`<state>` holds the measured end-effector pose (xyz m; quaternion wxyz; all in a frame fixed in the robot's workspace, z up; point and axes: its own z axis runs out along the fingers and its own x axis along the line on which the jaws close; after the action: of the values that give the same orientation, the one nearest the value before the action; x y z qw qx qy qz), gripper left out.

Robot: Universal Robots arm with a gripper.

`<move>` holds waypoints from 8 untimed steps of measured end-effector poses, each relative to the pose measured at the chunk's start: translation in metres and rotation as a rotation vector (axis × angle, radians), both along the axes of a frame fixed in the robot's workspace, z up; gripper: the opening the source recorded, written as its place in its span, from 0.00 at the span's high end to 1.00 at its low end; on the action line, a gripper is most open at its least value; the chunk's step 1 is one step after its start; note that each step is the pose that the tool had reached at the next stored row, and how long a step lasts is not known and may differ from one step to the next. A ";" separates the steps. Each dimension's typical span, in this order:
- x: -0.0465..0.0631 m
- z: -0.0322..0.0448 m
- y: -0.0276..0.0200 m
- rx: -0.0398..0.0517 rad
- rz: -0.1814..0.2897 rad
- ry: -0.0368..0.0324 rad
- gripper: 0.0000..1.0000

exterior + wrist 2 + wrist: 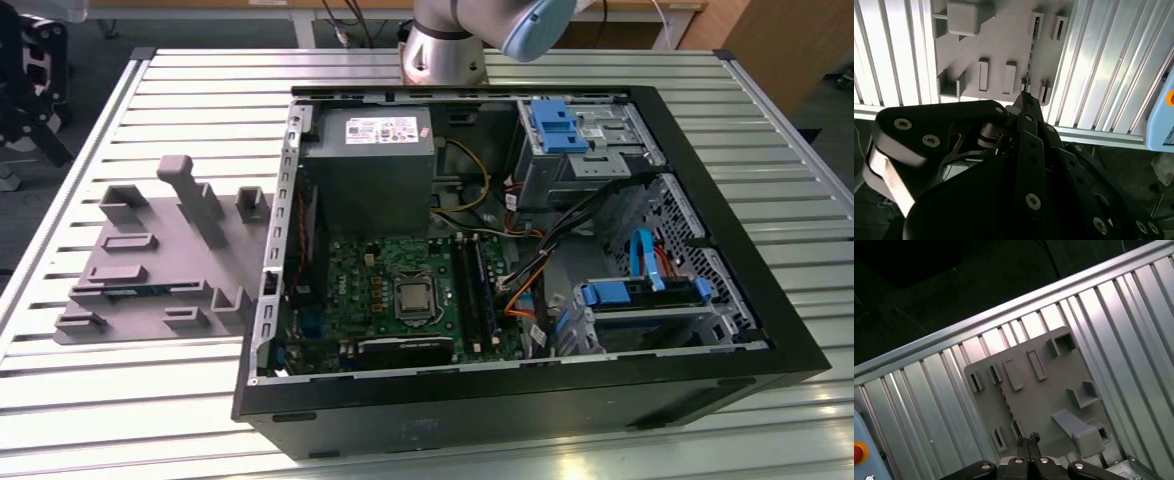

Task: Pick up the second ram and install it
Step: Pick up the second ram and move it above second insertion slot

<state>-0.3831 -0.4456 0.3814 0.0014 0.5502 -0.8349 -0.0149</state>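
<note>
Your pincer (1029, 441), tips seemingly together and empty, hangs over the grey fixture (1044, 390); the second ram (142, 291) apparently lies slotted below it. If you descend closed, you may strike the board.

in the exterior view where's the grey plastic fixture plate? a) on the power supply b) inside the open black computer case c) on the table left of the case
c: the grey plastic fixture plate lies on the slatted metal table, at the exterior view's left of the open black computer case.
</note>
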 end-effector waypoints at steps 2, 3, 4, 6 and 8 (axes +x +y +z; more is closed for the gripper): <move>0.000 -0.0004 0.0000 0.0000 0.034 0.0000 0.89; 0.000 -0.0006 0.0000 0.0000 0.049 0.0000 0.89; 0.000 -0.0008 0.0000 0.0000 0.065 0.0000 0.89; 0.000 -0.0011 0.0000 0.0000 0.097 0.0000 0.89; 0.000 -0.0014 0.0000 -0.0001 0.128 0.0001 0.89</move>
<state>-0.3834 -0.4456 0.3800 0.0024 0.6024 -0.7980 -0.0147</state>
